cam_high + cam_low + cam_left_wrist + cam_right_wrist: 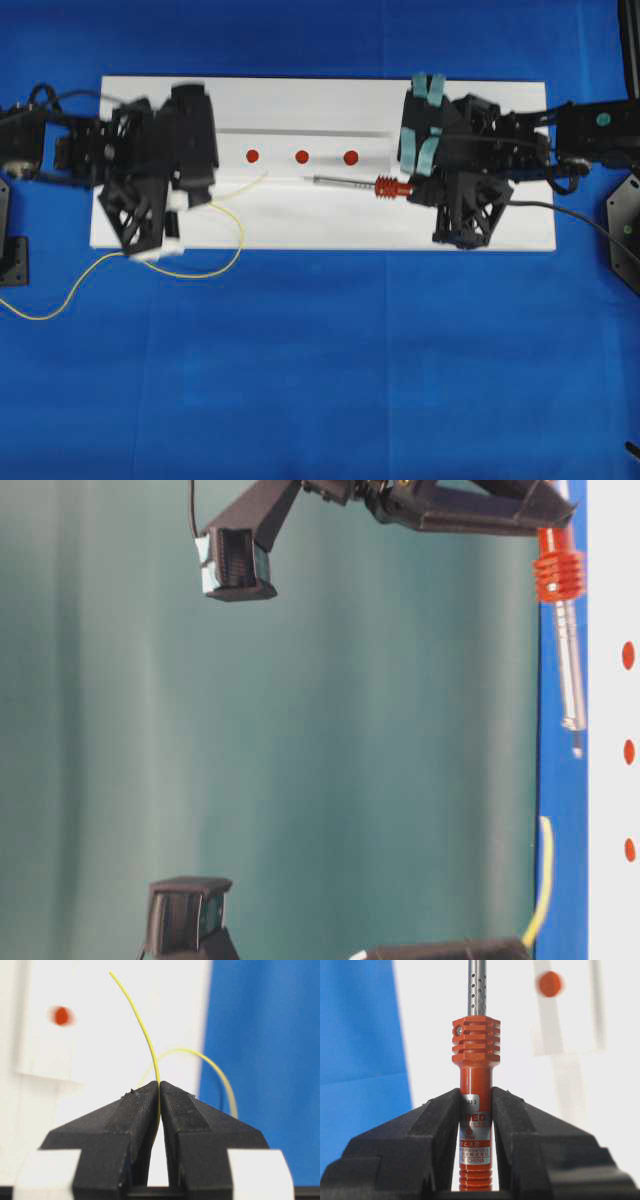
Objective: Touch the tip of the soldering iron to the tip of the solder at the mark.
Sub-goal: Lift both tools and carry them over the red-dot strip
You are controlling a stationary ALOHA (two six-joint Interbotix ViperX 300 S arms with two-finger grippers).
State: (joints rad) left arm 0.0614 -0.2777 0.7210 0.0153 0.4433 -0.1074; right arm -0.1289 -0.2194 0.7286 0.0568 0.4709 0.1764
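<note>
Overhead view: soldering iron [360, 184] clenched in right end effector [425, 190], tip well short of solder [236, 190] pinched by left end effector [185, 200]. Risk: floppy wire tip deflects, missing the red mark [301, 156].

Black skeletal arms; right gripper [421, 137] fingers wear teal tape (left gripper [172, 225] white).

Open gap over white board [300, 225] between solder [255, 181] tip and soldering iron [350, 183] tip; three red marks [301, 156] alongside, flat. Yellow loop trailing beside left gripper [200, 195].
</note>
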